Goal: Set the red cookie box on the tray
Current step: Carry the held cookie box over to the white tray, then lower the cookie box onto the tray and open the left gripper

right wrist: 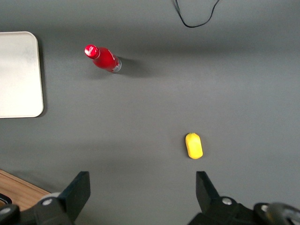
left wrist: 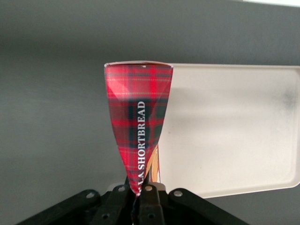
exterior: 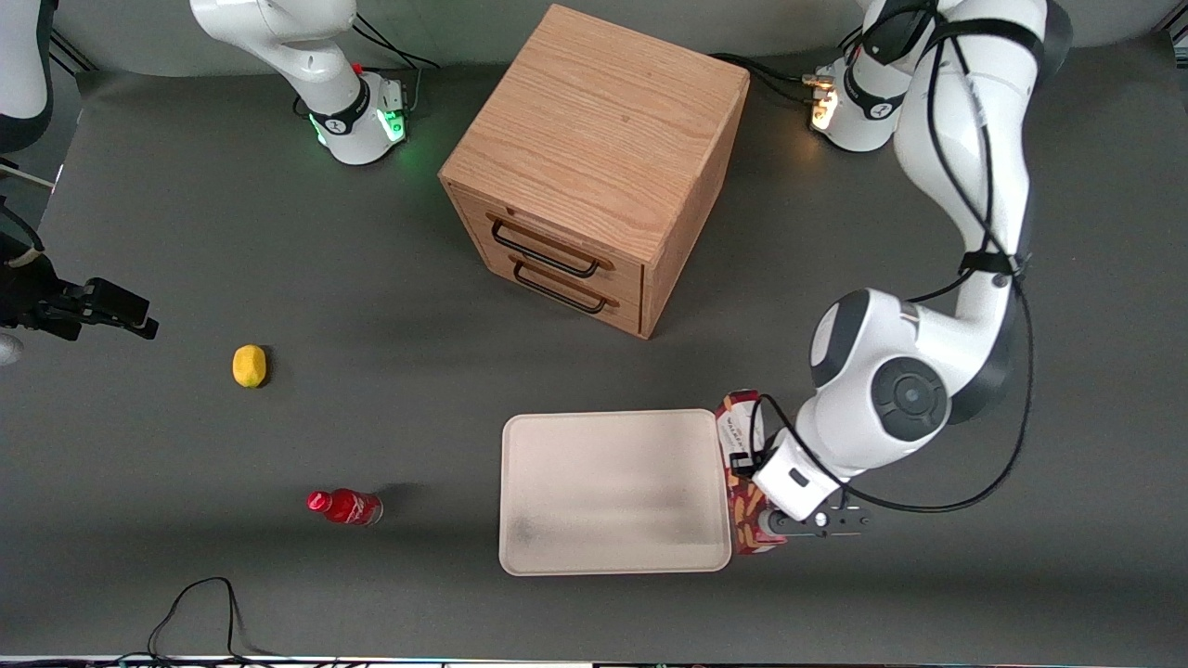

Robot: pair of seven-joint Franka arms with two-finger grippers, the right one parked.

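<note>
Dark grey table (exterior: 186,232) seen from the front, with objects spread along its length. Toward the parked arm's end lies a small yellow lemon-shaped object (exterior: 249,366). Nearer the front camera than it, a small red bottle (exterior: 345,507) lies on its side. Around the middle of the table stands a wooden cabinet (exterior: 594,167) with two drawers, each with a dark handle. In front of the cabinet, nearer the camera, sits the tray (exterior: 613,492), cream-white, rectangular with rounded corners, lying flat on the table with nothing resting inside it.

Just beside the tray's short edge, on the working arm's side, is the red cookie box (exterior: 742,464). It stands on edge rather than lying flat, its narrow side facing up, right against the tray's rim but not inside it. Whether it touches the table or hangs above it cannot be told. The gripper (exterior: 778,525) is near the middle of the box's length, under the bent left arm.

From the left wrist camera, the red cookie box (left wrist: 139,131) shows a red tartan panel with white lettering reading "SHORTBREAD". The gripper (left wrist: 138,194) is clenched on the box's narrow edge, with the tray (left wrist: 234,131) beside the box.
</note>
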